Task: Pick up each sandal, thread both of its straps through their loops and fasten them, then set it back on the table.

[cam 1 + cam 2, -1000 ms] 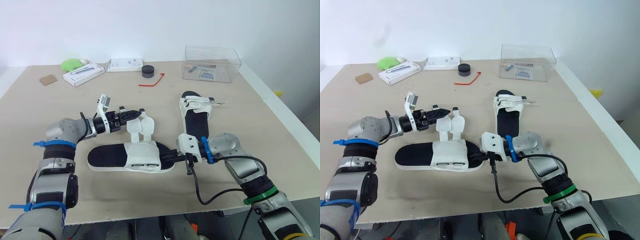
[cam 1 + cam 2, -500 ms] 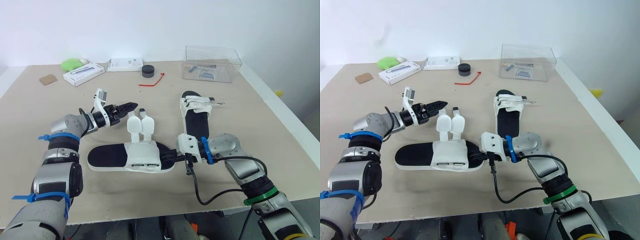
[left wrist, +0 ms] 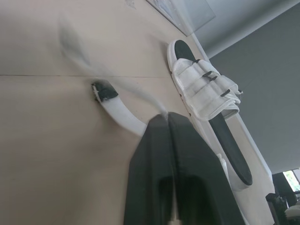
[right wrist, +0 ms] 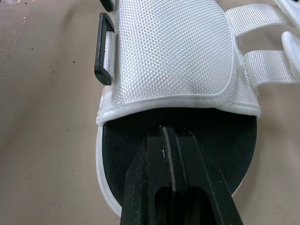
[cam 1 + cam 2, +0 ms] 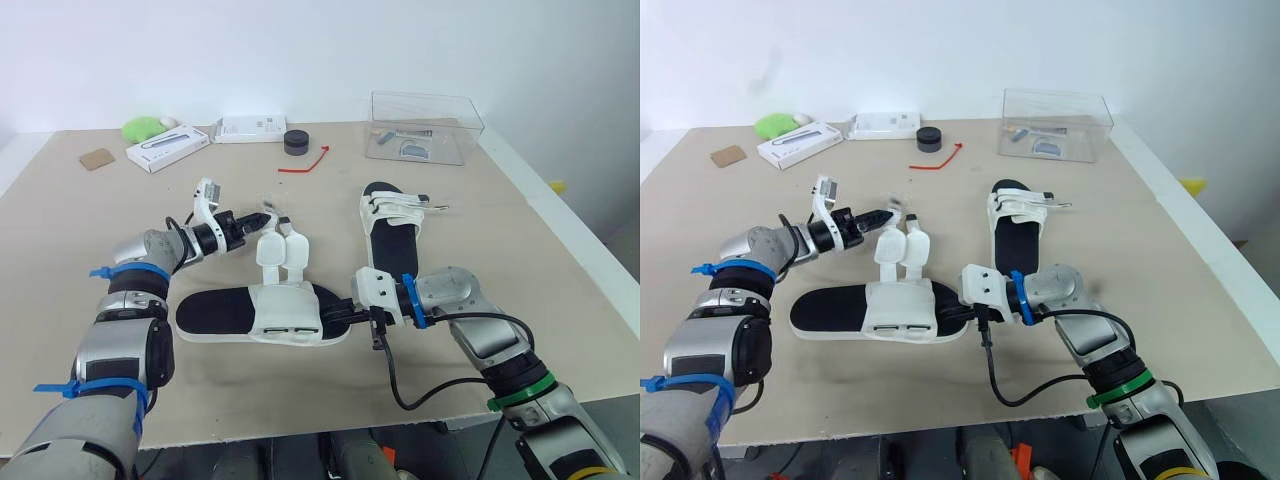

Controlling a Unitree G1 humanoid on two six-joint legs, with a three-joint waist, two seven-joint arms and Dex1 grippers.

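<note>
Both arms low and angled inward, left tool [image 5: 267, 215] and right tool [image 5: 336, 313] each with fingers pressed together.

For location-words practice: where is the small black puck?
Left eye view: the black puck sits centrally near the table's far edge, between the white box and the clear container.

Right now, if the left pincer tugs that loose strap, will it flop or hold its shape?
The strap is woven webbing standing curved off the sandal, so probably bendy but springy. It looks thin, so likely light; pulling may drag the sandal.
</note>
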